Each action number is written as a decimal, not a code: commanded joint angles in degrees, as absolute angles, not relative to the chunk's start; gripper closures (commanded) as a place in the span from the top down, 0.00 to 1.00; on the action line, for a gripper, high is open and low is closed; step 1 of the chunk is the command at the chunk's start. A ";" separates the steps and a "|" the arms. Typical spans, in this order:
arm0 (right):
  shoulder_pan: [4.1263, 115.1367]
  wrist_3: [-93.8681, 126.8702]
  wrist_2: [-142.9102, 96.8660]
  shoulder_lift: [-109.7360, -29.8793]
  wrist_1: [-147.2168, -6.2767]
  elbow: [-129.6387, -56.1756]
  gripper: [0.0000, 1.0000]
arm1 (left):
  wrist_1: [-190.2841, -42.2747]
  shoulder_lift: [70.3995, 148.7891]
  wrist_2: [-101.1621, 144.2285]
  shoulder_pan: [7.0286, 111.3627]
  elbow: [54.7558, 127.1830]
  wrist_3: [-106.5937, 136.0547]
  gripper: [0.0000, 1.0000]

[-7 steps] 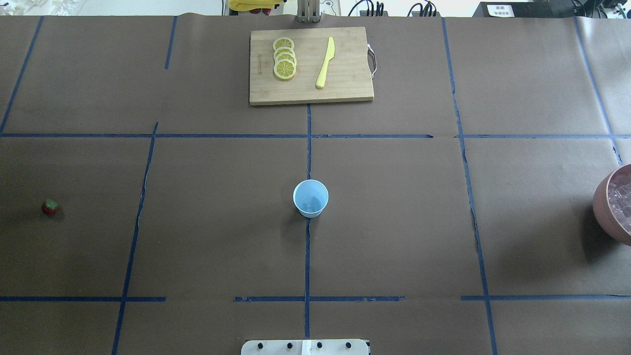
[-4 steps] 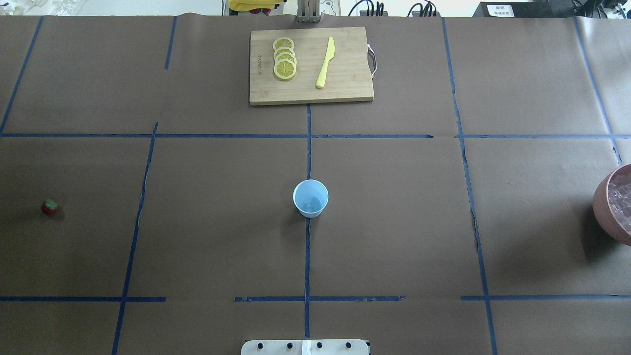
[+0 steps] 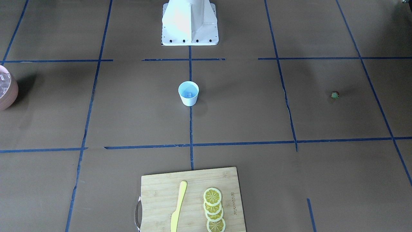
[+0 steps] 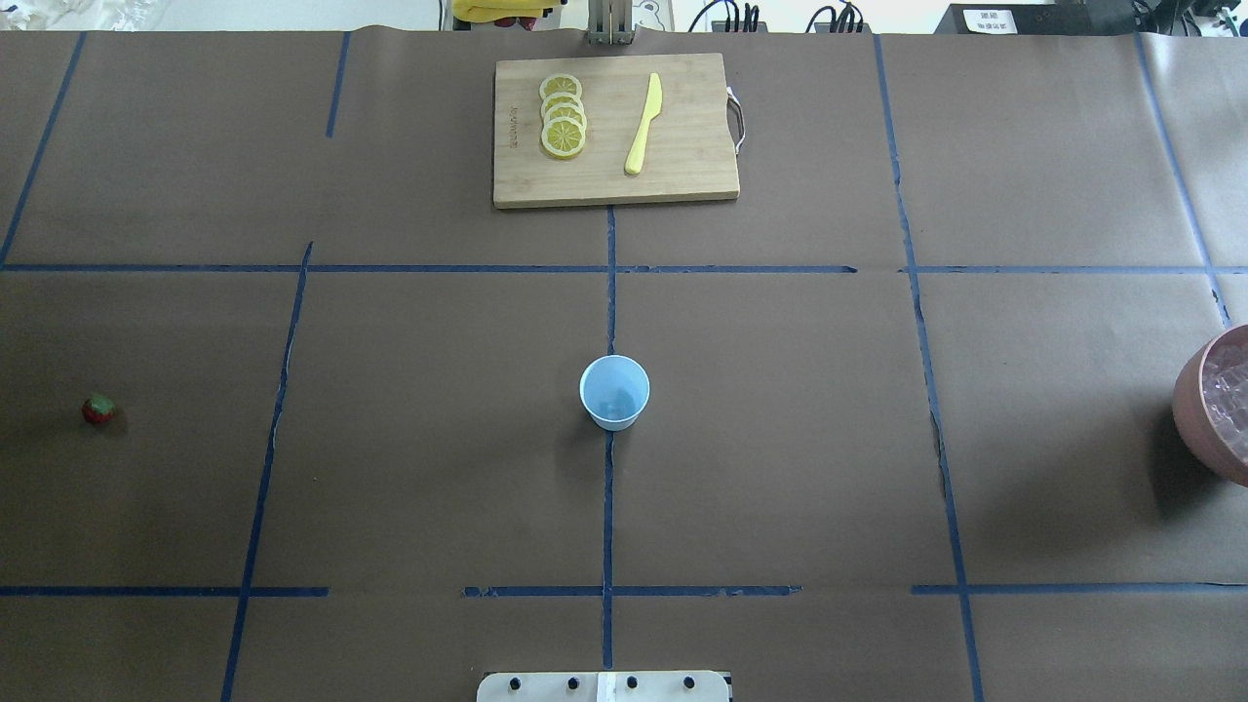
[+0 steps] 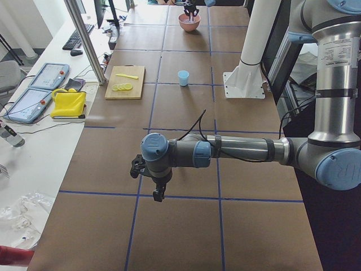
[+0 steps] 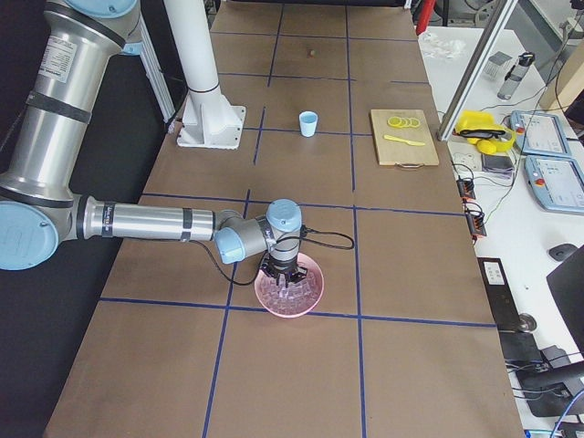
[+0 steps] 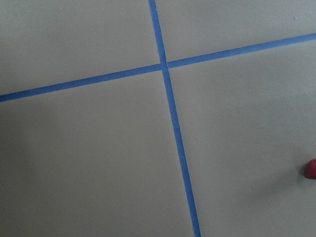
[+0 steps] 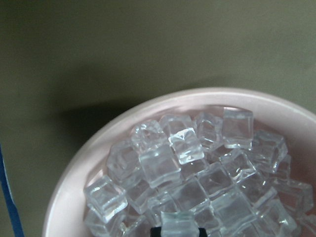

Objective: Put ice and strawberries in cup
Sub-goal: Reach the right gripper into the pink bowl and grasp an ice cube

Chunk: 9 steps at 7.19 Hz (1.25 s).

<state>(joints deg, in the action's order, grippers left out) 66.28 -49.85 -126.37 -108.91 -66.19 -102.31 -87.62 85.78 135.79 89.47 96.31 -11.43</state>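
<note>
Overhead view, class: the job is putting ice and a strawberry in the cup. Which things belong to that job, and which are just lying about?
Belong to the job: cup; strawberry; ice, heaped in the pink bowl.
Just lying about: cutting board; lemon slices and yellow knife, both on the board.

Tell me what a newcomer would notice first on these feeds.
The pale blue cup stands alone at the table's centre, on the blue tape line. At the robot's far right, the right hand hangs over the pink bowl heaped with ice, while the tiny strawberry lies alone far to its left. The cutting board with lemon slices and a yellow knife sits at the far edge.
</note>
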 commanded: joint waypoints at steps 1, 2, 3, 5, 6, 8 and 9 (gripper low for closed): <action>66.44 -49.22 -129.09 -108.02 -66.62 -102.57 0.03 | -87.63 85.78 135.79 89.47 96.33 -11.43 1.00; 67.49 -48.17 -130.33 -107.06 -67.14 -102.22 0.03 | -87.71 85.87 135.79 89.47 96.33 -11.43 1.00; 69.85 -42.77 -131.56 -105.92 -69.32 -102.30 0.03 | -89.28 85.87 135.79 89.47 96.15 -11.34 1.00; 73.99 -26.56 -133.85 -105.47 -71.54 -102.31 0.02 | -89.47 85.87 135.79 89.47 96.07 -11.34 1.00; 75.22 -15.06 -134.47 -105.38 -71.46 -102.65 0.02 | -89.47 85.78 135.79 89.47 96.06 -11.34 1.00; 76.28 5.96 -134.65 -105.47 -71.37 -104.84 0.00 | -89.47 85.78 135.79 89.47 96.15 -11.34 1.00; 77.07 14.33 -134.82 -105.64 -71.54 -106.33 0.00 | -89.47 85.78 135.79 89.47 96.15 -11.34 1.00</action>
